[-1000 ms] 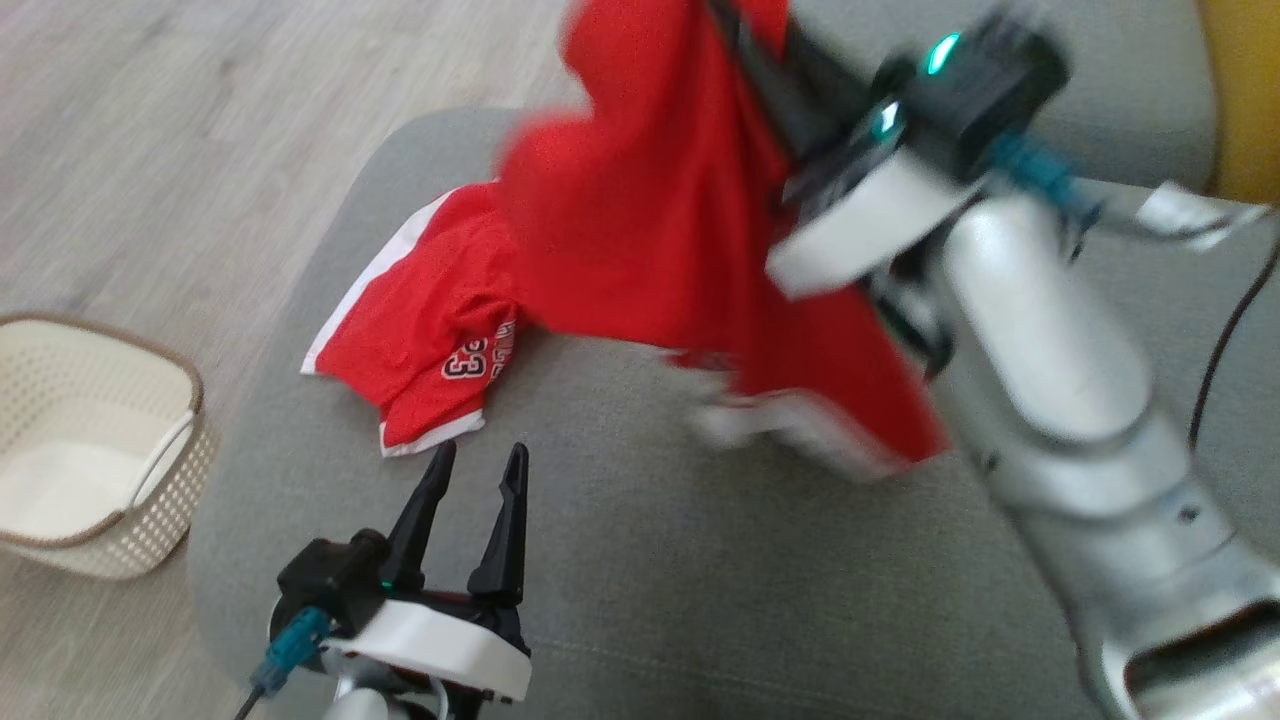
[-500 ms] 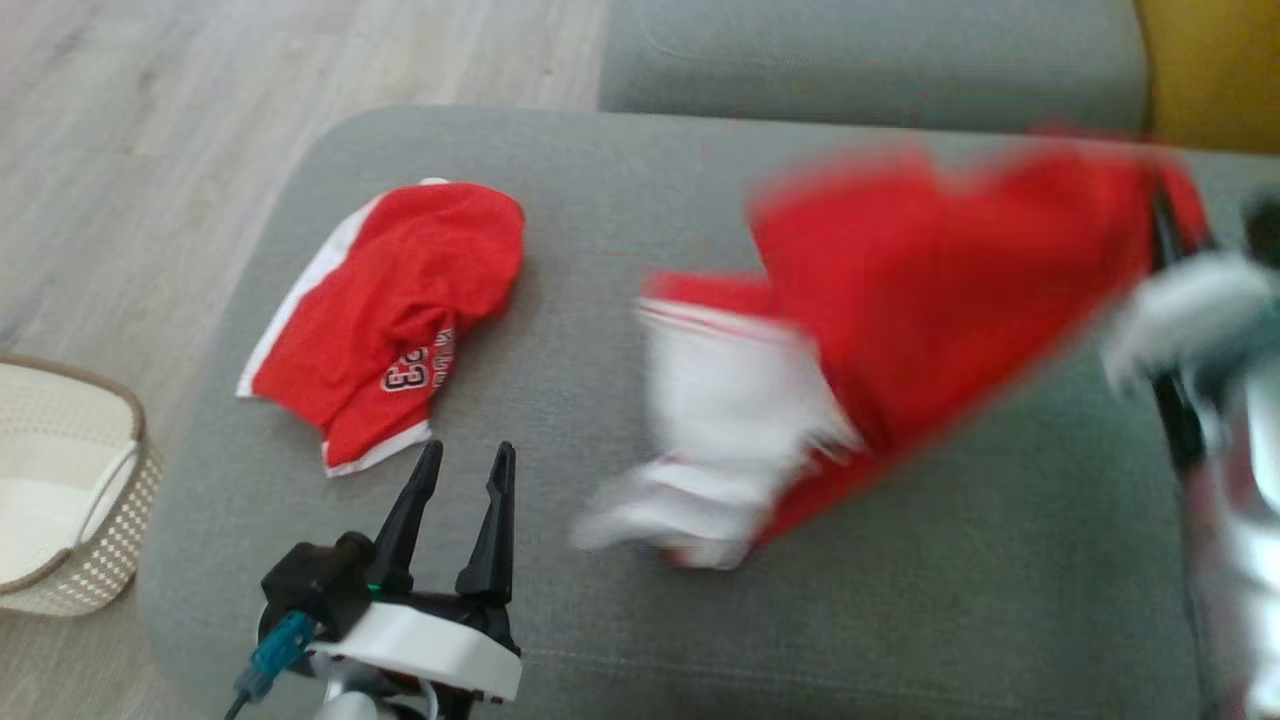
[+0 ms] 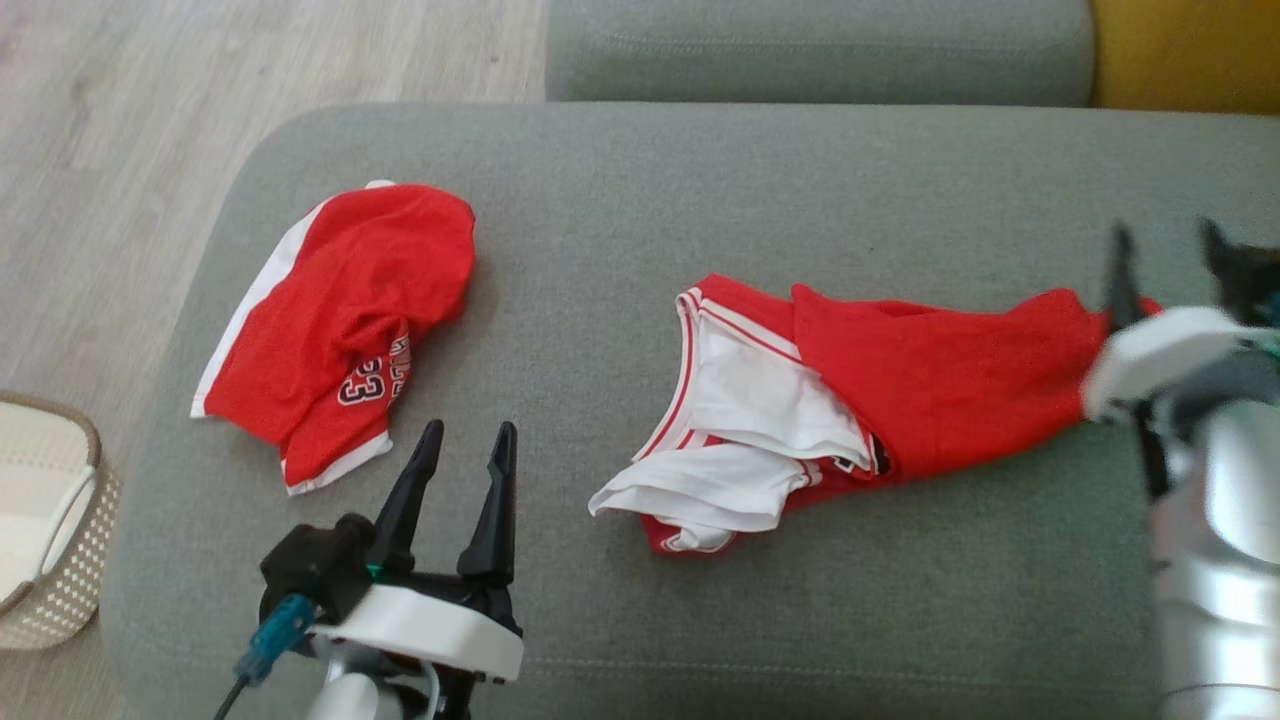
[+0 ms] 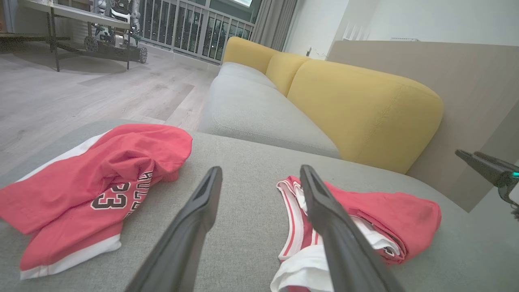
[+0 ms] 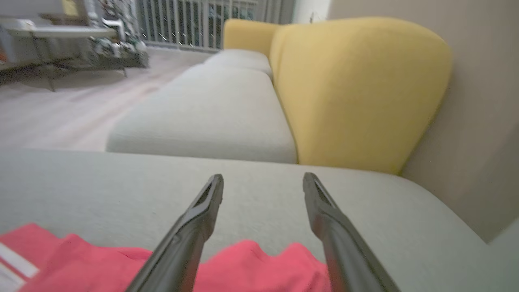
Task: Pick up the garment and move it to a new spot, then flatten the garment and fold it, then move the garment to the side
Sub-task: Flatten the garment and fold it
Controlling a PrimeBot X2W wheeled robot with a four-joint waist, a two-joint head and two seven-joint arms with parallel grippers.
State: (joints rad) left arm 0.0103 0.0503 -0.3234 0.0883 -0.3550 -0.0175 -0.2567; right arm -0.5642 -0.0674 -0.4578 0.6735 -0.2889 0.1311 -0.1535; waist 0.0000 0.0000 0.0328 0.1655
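The garment, red with white trim and a white lining showing, lies crumpled on the right half of the grey sofa seat; the left wrist view has it low on the right. My right gripper stands open just past its right end, holding nothing. In the right wrist view the red cloth lies beneath the spread fingers of that gripper. My left gripper is open near the seat's front edge, between the two cloths and touching neither.
A second red garment with the number 23 lies bunched at the seat's left end. A cream perforated basket stands on the wooden floor to the left. Another grey seat and a yellow backrest are beyond.
My right gripper swung the garment from high in the air over to the right, laid it on the seat and opened off it. The head camera has shifted too. The left gripper stayed open.
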